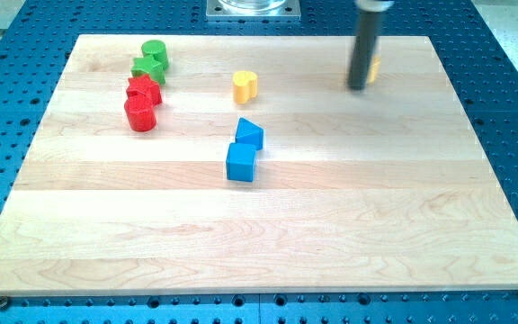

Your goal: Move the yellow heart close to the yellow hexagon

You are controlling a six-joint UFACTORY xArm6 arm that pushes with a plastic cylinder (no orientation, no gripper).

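Observation:
The yellow heart lies on the wooden board at the upper middle. The yellow hexagon is mostly hidden behind my rod at the upper right; only a yellow sliver shows at the rod's right side. My tip rests on the board right beside that sliver, well to the right of the heart.
A green cylinder and a green star sit at the upper left, with a red star and a red cylinder just below them. A blue triangle and a blue cube sit at the middle. The board's edge runs along the bottom.

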